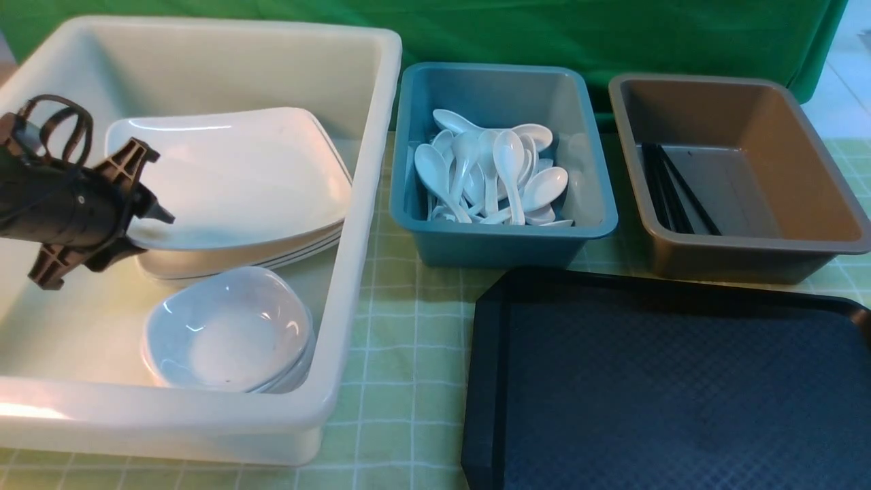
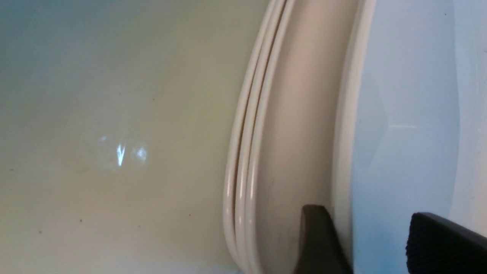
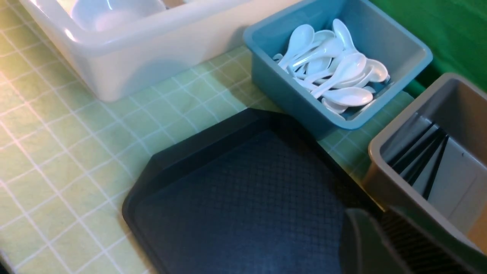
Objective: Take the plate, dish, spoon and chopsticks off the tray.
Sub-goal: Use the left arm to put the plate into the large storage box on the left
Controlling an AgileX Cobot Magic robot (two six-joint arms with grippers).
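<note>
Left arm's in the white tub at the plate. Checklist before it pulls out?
1. Left gripper open: ok, jaws apart astride the plate rim.
2. Fingers off the rim: cannot tell.
3. Plate inside white tub: ok.
4. Dish in tub: ok.
5. Tray bare: ok where visible.
6. Right gripper state: cannot tell.

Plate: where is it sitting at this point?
Front view, left side: the plate tops a stack inside the white tub, behind the small dishes, with the left gripper at its left edge.
</note>
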